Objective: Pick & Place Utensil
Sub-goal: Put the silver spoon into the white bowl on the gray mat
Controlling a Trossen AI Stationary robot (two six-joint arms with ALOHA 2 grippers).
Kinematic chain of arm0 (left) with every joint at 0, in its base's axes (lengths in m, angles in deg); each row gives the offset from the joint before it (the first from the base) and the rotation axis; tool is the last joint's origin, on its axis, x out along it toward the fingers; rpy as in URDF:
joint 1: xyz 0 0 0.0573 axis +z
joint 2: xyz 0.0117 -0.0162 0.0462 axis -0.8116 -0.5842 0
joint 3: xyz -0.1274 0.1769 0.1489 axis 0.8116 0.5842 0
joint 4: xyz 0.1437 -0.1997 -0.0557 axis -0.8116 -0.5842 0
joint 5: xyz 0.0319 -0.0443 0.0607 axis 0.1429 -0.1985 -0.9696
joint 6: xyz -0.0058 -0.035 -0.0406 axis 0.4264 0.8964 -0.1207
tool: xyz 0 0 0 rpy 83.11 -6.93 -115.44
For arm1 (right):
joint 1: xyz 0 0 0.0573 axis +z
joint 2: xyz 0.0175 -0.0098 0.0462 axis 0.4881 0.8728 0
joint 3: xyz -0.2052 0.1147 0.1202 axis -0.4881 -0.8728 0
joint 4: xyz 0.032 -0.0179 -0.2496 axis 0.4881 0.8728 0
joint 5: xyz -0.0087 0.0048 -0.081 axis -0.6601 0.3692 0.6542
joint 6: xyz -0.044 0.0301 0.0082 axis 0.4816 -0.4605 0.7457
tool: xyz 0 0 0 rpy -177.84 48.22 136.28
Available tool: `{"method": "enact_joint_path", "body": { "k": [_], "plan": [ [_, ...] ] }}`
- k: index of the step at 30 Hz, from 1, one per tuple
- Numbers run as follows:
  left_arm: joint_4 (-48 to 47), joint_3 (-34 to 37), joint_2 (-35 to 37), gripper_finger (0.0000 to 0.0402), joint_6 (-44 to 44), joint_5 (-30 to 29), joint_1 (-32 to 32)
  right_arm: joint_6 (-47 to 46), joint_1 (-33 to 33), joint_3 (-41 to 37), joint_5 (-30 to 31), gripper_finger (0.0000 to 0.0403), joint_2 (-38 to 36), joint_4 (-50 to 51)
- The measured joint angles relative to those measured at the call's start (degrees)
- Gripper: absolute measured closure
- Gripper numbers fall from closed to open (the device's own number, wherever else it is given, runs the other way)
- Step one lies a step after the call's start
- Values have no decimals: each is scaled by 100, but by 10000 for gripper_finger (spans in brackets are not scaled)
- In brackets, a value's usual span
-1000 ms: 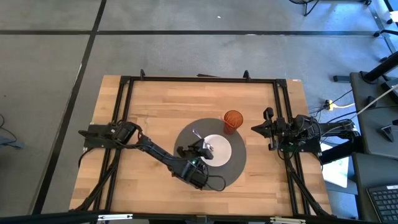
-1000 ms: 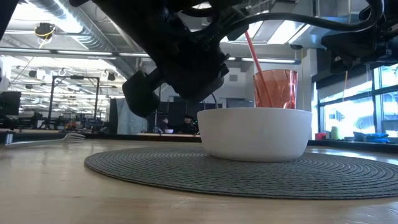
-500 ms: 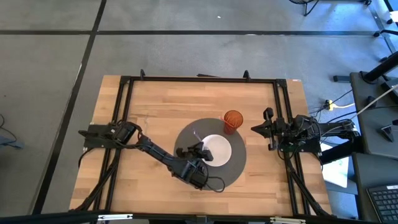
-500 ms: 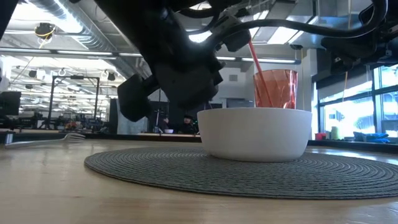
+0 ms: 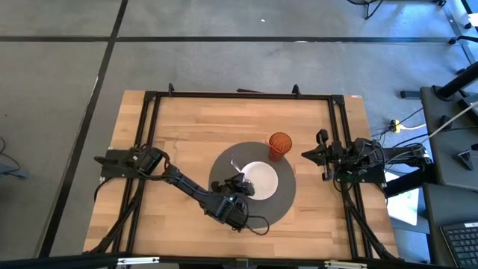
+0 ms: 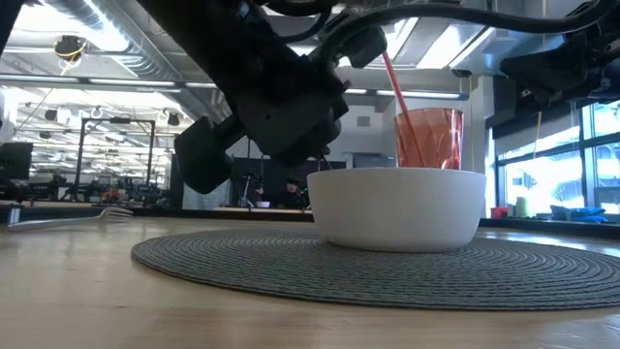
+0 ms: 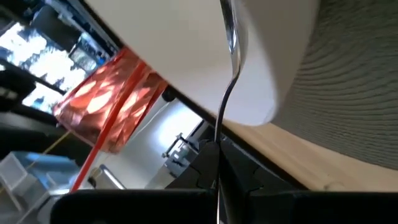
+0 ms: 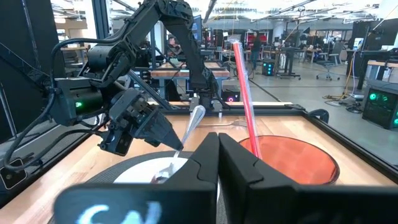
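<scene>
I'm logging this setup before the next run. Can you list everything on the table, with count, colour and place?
Placemat: one, grey, round, middle of the table toward its front.
Bowl: one, white, on the placemat.
Cup: one, orange-red and see-through, at the placemat's far right rim, holding a red straw.
Spoon: one, silver, held tilted with its far end over the bowl.
Fork: one, silver, lying on the bare wood away from the placemat.
Table: one, light wood, black frame.
Left gripper: jaws shut on the spoon, at the bowl's left edge.
Right gripper: jaws shut, parked at the table's right edge.
</scene>
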Motion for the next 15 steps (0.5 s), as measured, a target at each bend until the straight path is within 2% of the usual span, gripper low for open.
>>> {"method": "enact_joint_path", "body": {
  "k": [15],
  "plan": [
    [30,1,-103,400,337,-558,418,-4,-1,0,-2,397,0,0]
  ]
}}
